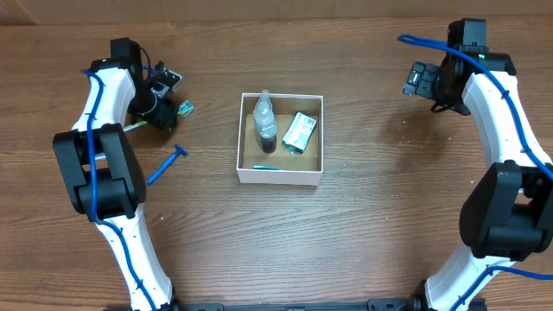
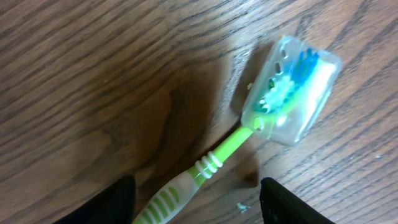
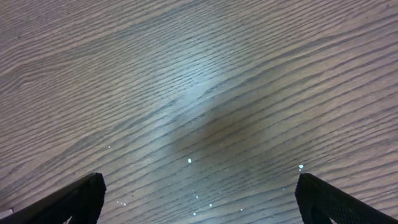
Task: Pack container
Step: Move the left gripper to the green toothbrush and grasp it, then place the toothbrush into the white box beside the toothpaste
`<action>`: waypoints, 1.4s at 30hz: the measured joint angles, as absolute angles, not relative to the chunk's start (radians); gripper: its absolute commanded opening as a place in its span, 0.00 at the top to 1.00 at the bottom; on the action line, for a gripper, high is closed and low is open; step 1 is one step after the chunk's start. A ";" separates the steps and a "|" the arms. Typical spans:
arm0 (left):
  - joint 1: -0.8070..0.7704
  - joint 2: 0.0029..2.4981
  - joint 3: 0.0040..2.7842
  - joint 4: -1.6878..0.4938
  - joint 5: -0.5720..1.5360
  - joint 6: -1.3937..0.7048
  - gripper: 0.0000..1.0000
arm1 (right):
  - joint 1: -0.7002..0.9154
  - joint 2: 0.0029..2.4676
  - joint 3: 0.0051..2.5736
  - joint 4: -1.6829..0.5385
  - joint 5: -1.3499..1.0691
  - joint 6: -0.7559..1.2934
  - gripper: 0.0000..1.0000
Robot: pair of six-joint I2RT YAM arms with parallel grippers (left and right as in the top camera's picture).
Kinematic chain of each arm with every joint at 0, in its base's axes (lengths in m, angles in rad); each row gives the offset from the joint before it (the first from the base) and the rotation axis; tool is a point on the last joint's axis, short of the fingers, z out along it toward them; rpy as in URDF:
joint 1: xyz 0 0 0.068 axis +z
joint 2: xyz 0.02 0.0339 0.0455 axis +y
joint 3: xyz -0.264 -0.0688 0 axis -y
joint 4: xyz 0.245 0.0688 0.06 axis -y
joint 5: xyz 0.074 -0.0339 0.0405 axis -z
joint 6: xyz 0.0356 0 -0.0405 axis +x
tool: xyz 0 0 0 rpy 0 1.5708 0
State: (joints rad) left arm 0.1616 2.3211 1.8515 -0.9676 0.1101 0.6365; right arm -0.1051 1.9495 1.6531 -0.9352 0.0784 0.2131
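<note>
The container is a square white-walled box with a brown inside at the table's middle. It holds a clear bottle with a dark base, a green packet and a thin teal item along its near wall. A green toothbrush with a clear head cap lies on the table at the far left. My left gripper is open, low over the toothbrush, its fingers on either side of the handle. My right gripper is open and empty above bare wood at the far right.
A blue razor lies on the table left of the container, nearer than the toothbrush. Small white specks dot the wood under the right gripper.
</note>
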 measured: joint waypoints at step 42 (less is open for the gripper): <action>-0.479 2.023 2.189 -1.489 0.177 0.978 0.96 | -0.105 1.950 1.653 -0.935 0.078 0.213 0.00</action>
State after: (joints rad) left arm -0.4789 2.0232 2.1891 -1.4887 0.1768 0.9779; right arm -0.1051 1.9495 1.6531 -0.9348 0.0780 0.2134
